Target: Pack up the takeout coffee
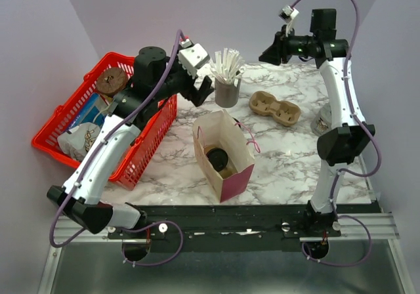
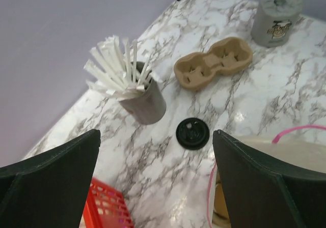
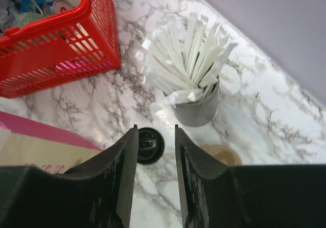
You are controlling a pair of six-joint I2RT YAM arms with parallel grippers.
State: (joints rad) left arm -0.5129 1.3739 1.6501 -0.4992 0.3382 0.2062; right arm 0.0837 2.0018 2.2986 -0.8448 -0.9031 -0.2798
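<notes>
**Left gripper** (image 1: 202,92): The jaws are spread wide and hold nothing. In the left wrist view, both dark fingers (image 2: 51,182) frame bare marble table (image 1: 289,156).

- The black plastic lid (image 2: 192,133) lies flat on the table ahead of the gripper. It sits within the span of the spread fingers, nearer the finger on the right of the view, and touches neither.
- The grey cup of white sticks (image 2: 145,101) stands upright just beyond the lid, on the side of the finger on the left of the view.
- The moulded-pulp two-cup carrier (image 2: 214,62) lies farther ahead, and a grey printed container (image 2: 277,17) stands beyond it.
- The corner of the red basket (image 2: 107,207) shows close under the gripper.
- The paper bag (image 2: 285,149), with its pink handle, shows beside the finger on the right of the view.

**Right gripper** (image 1: 268,54): It is raised above the far side of the table. The fingers (image 3: 119,172) are parted by a narrow gap only and clamp nothing.

- The lid (image 3: 149,145) shows through that gap, on the table well below the fingertips.
- The cup of sticks (image 3: 196,106) stands ahead of the gripper.
- The red basket (image 3: 61,45) is ahead, off to the left of the view.

**Takeout coffee**: In the top external view, the tan paper cup (image 1: 223,166) stands inside the open paper bag (image 1: 226,136). It is nearer the arm bases than either gripper. The cup's mouth looks dark from above. The lid is outside the bag.
</notes>
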